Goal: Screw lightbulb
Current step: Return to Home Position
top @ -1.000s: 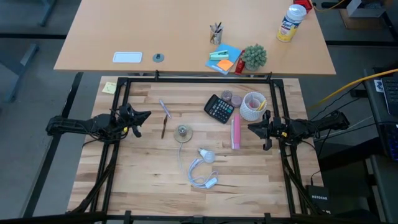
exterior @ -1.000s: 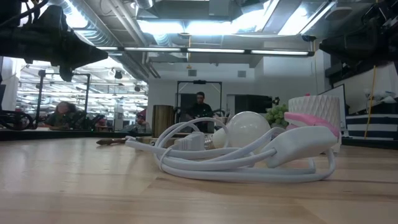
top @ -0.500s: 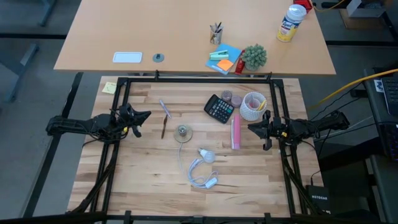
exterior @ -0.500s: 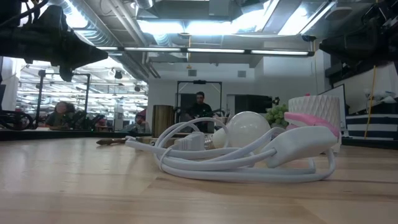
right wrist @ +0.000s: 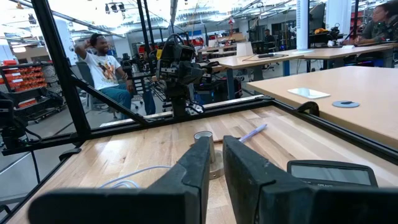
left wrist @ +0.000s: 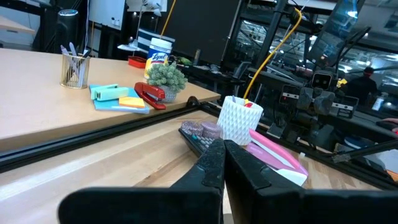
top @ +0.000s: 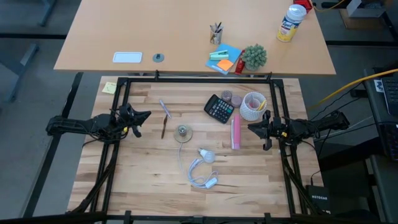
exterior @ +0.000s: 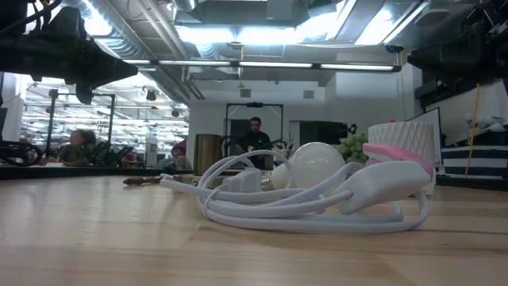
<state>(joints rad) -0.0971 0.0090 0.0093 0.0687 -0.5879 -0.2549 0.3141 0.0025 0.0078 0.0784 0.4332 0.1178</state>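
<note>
The small frosted-white lightbulb (top: 206,154) lies on its side on the wooden table, at the far end of the looped white cord (top: 196,172) of the socket (top: 211,183). In the low view the lightbulb (exterior: 316,164) shows behind the cord loops (exterior: 294,208) and the white switch. My left gripper (top: 148,114) hovers at the table's left, shut and empty; it also shows in its wrist view (left wrist: 222,152). My right gripper (top: 250,128) hovers at the table's right, empty, with a narrow gap between its fingers, as its wrist view (right wrist: 217,155) shows. Both stand well away from the bulb.
A flat round greyish disc (top: 182,131) lies left of the bulb, with a pen (top: 165,109) and a brown stick (top: 163,129) beyond it. A calculator (top: 219,108), a white ribbed cup (top: 253,106) and a pink tool (top: 236,132) stand at the far right. People show in the room behind.
</note>
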